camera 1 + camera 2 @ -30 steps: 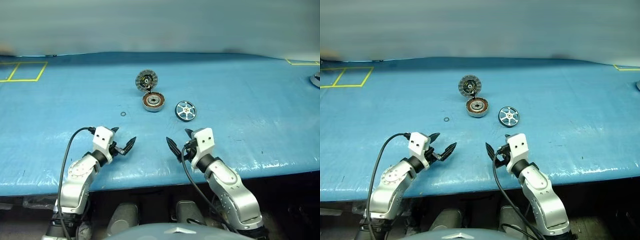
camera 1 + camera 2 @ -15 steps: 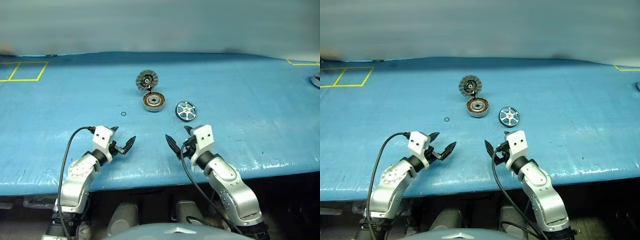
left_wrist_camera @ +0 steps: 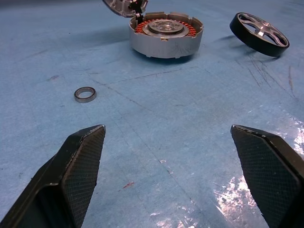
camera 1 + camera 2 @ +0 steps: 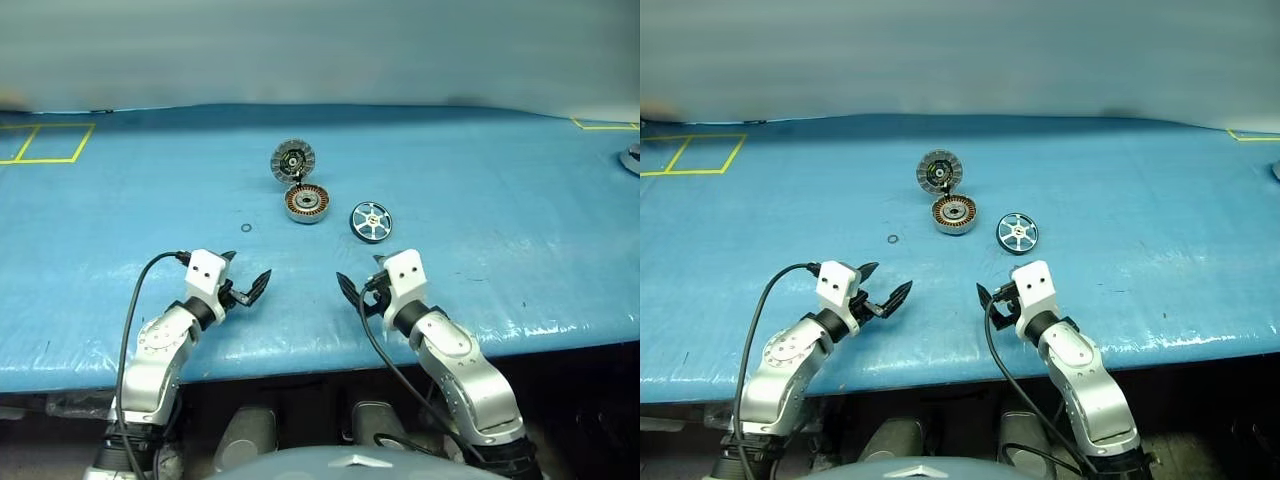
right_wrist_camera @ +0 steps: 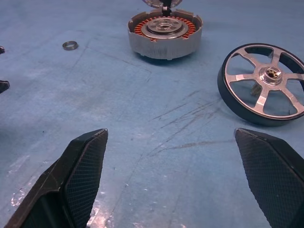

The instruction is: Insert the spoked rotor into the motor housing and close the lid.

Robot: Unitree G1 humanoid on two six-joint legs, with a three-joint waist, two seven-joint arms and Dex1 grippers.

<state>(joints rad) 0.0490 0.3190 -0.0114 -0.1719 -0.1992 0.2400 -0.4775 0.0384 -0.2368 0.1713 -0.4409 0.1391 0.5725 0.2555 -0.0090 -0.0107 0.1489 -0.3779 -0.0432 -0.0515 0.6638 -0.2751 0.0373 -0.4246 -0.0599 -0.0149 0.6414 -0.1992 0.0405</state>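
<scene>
Two sets of fingers, left gripper (image 4: 246, 285) and right gripper (image 4: 361, 288), are spread wide, holding nothing. The spoked rotor (image 4: 371, 220) lies on the blue surface (image 4: 500, 200), just right of the motor housing (image 4: 307, 203). Pinch its black rim gently.

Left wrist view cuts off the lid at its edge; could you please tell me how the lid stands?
Observer: The lid stands tilted up at the far side of the motor housing, ribbed face toward the robot.
Operator: Thank you. And the other arm?
Observer: The right gripper hovers open, short of the spoked rotor, not touching it.
Operator: Anything else farther out?
Observer: A yellow taped square lies far off to the robot's left.
</scene>
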